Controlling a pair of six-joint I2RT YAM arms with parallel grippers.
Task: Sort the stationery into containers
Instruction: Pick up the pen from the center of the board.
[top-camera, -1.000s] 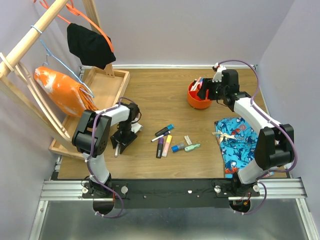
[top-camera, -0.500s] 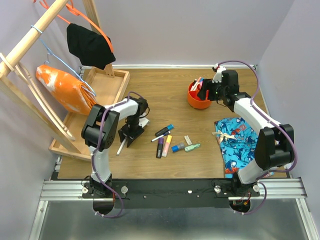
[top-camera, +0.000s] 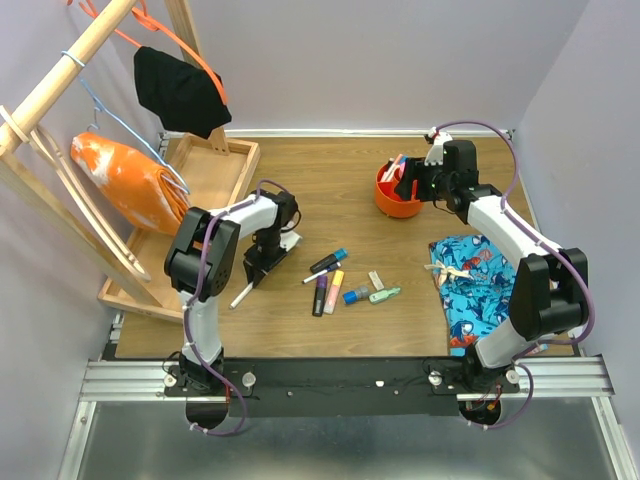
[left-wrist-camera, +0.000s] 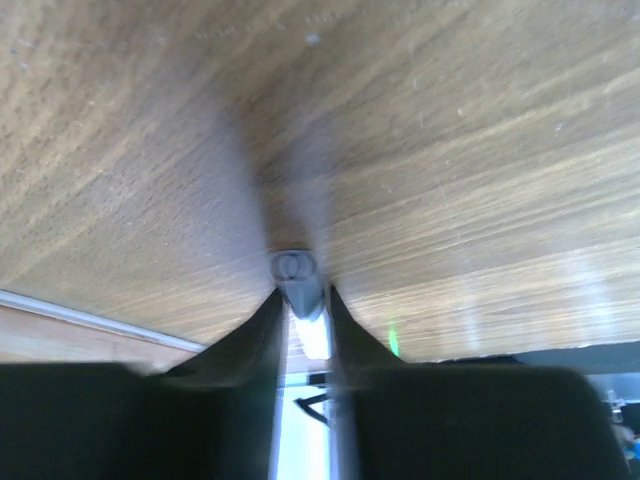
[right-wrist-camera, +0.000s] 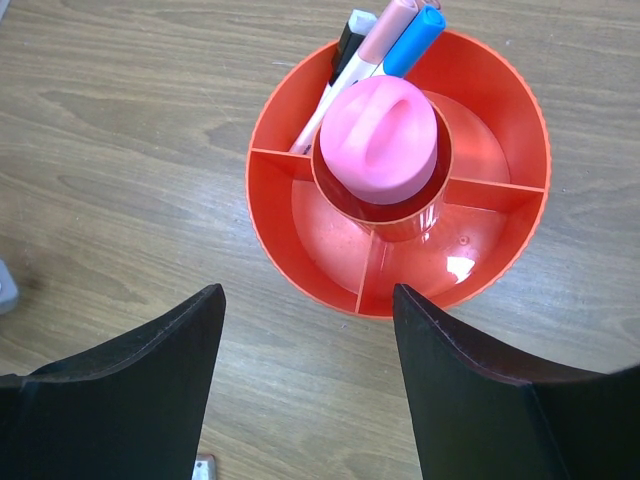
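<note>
Slid up and toward the middle since a second ago: left gripper (top-camera: 254, 272), with the thin white pen (top-camera: 241, 295) turned from nearly straight to slanted. Now squeezed onto that pen from both sides, its grey end pinched between the two dark fingers (left-wrist-camera: 250, 335). Pen low down, on the wood table (top-camera: 330, 200) or just over it; cannot tell which.

Same spot as before for the right gripper (right-wrist-camera: 307, 300): spread wide, holding nothing, hanging right above the orange pot (right-wrist-camera: 275, 250) near the far right of the table. Already inside the pot: a few pens (right-wrist-camera: 345, 60) in the back part and a pink round thing (right-wrist-camera: 380, 135) in the middle cup. Nothing in the front parts. Loose near the middle of the table: a small bunch of markers (top-camera: 335, 282).

Step in hand, at a guess: lifting the pen and taking it over to the pot.

To do it well:
- Keep the squeeze tight first; looks held near one end, so likely to swing or slip.
- Lift straight up before going sideways, to keep from dragging the tip on the wood.
- Go over the loose markers, not through them.
- Watch out for the other arm above the pot, and wait for room.
- Tip the pen upright and let go beside the other pens
</note>
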